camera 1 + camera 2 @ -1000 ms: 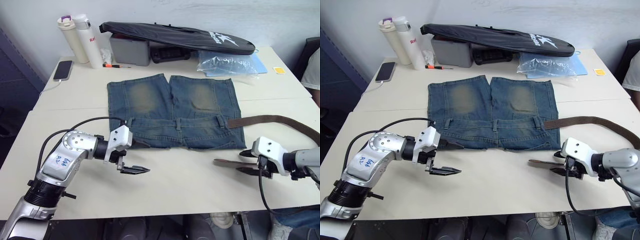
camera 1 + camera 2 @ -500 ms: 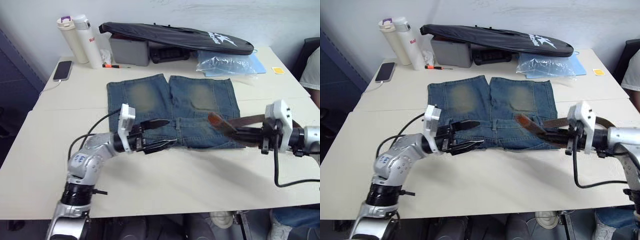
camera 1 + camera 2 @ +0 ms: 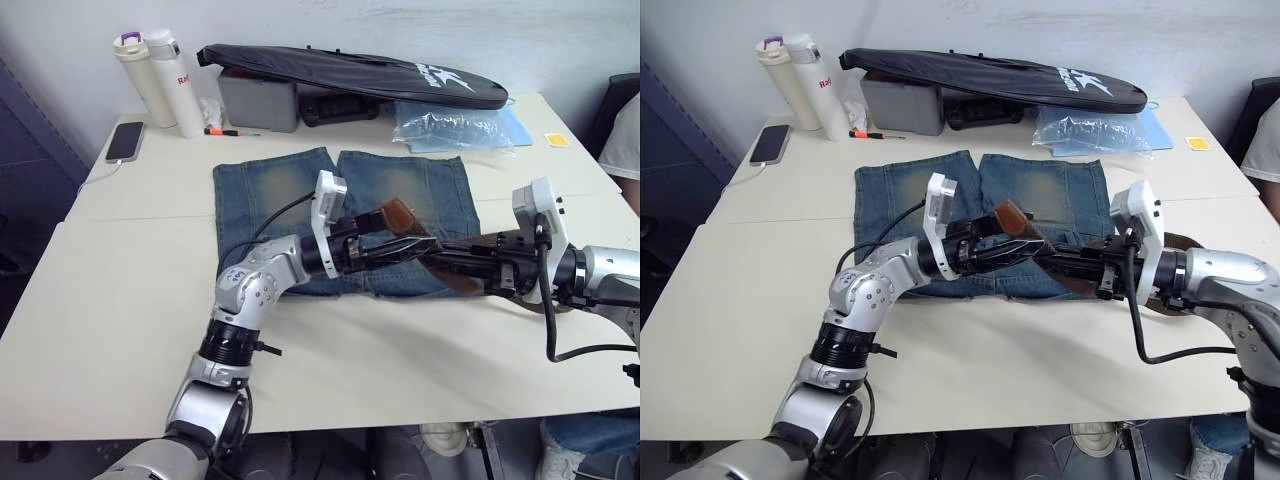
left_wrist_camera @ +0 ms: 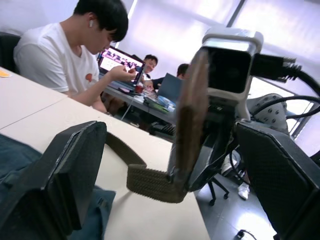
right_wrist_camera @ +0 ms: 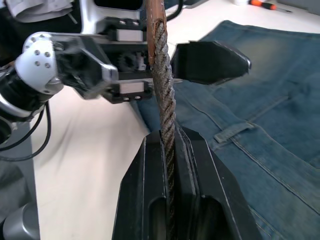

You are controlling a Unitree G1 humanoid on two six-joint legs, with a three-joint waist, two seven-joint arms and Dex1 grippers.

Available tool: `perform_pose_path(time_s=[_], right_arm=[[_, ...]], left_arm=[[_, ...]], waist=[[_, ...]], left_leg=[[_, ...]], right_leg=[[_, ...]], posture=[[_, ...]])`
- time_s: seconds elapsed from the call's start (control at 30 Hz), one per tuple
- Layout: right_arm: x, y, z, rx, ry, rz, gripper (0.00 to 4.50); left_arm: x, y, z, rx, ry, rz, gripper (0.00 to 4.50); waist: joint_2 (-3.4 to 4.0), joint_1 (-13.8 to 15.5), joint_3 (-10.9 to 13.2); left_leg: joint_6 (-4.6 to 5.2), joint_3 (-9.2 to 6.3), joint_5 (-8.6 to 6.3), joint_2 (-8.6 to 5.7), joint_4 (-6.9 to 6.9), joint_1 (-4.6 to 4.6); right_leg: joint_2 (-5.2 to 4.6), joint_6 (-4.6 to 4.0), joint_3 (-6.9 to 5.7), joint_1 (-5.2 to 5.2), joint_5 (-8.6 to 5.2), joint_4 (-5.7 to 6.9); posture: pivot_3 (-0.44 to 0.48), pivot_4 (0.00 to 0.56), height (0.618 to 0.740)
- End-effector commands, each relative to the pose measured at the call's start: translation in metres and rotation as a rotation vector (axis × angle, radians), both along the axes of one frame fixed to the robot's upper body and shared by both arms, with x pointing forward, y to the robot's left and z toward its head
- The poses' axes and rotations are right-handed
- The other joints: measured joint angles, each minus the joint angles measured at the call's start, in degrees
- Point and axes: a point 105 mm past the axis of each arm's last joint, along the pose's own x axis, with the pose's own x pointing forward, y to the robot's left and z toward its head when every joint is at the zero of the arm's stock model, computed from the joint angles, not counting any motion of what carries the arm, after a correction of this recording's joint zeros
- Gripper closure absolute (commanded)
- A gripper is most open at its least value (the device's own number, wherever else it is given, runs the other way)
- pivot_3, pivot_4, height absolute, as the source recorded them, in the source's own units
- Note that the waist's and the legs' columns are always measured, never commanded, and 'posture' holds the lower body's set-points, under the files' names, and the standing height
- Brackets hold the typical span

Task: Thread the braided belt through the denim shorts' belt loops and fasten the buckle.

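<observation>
My right gripper: clamped on the braided belt, tip pointing to frame centre.
My left gripper: fingers apart, one each side of the belt tip.
Belt axis: across the denim shorts, along the waistband.
Nearer arm: left, for handover.

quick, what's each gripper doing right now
Left gripper: open, fingers either side of the braided belt tip.
Right gripper: shut on the braided belt.

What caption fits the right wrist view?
Right gripper shut on the braided belt, offering its tip between the open left gripper's fingers above the denim shorts.
</observation>
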Motion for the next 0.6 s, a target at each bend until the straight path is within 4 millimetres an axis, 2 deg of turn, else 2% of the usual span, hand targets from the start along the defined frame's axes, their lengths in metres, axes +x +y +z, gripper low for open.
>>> perform_pose_path(time_s=[0.03,0.13,0.17,0.27,0.33,0.43,0.5,0.53,0.6], right_arm=[[-0.002,-0.001,0.010,0.025,-0.030,-0.042,4.50],[0.001,-0.003,0.012,0.051,-0.036,-0.099,4.50],[0.001,-0.006,0.014,0.075,-0.030,-0.121,4.50],[0.002,-0.011,0.019,0.102,-0.044,-0.173,3.28],[0.002,-0.023,0.028,0.152,-0.064,-0.236,2.43],[-0.001,-0.045,0.043,0.241,-0.110,-0.345,0.82],[-0.005,-0.059,0.051,0.307,-0.151,-0.431,0.04],[-0.008,-0.066,0.054,0.345,-0.175,-0.482,0.04],[-0.012,-0.064,0.048,0.427,-0.156,-0.549,0.04]], left_arm=[[0.001,0.002,0.011,-0.029,-0.033,-0.016,1.23],[0.007,0.005,0.015,-0.039,-0.016,-0.012,2.66],[0.011,0.007,0.022,-0.077,0.000,-0.005,3.16],[0.015,0.007,0.032,-0.133,0.034,-0.006,4.50],[0.022,0.003,0.037,-0.147,0.072,0.021,4.50],[0.033,0.000,0.043,-0.167,0.127,0.070,4.50],[0.041,-0.002,0.048,-0.188,0.172,0.109,4.50],[0.046,-0.003,0.051,-0.199,0.200,0.134,4.50],[0.053,-0.006,0.055,-0.212,0.256,0.164,4.50]], waist=[[-0.01,-0.02,0.00],[0.00,0.01,0.00],[-0.01,0.01,0.01],[-0.02,0.14,0.03],[-0.05,0.34,0.05],[-0.13,0.31,0.10],[-0.17,0.51,0.12],[-0.18,0.54,0.13],[-0.18,0.60,0.13]], left_leg=[[0.00,0.00,0.00,0.00,0.00,0.00],[0.00,0.00,0.00,0.00,0.01,0.00],[0.00,0.00,0.00,0.00,0.01,-0.01],[0.01,0.00,0.00,0.00,0.01,-0.05],[0.01,-0.01,0.00,0.00,0.01,-0.06],[0.02,0.00,-0.01,0.00,0.01,-0.09],[0.03,-0.01,-0.02,0.00,0.00,-0.10],[0.04,-0.01,-0.02,0.00,-0.01,-0.10],[0.05,-0.01,-0.02,0.00,-0.03,-0.09]], right_leg=[[0.00,0.00,0.00,0.00,0.00,0.00],[0.01,0.00,0.00,-0.01,0.00,0.01],[0.01,0.00,0.00,-0.01,0.00,0.01],[0.00,0.00,0.00,-0.03,0.00,0.02],[0.00,0.00,0.00,-0.01,0.00,0.03],[0.00,0.06,0.00,0.00,0.03,0.05],[0.01,0.08,0.00,0.00,0.04,0.04],[0.01,0.08,0.00,0.00,0.04,0.04],[0.01,0.09,0.00,0.00,0.05,0.04]], posture=[[0.000,0.150,0.740],[0.000,0.150,0.740],[0.000,0.150,0.740],[0.000,0.150,0.740],[0.000,0.150,0.740],[0.000,0.150,0.740],[0.000,0.150,0.740],[0.000,0.150,0.740],[0.000,0.150,0.740]])
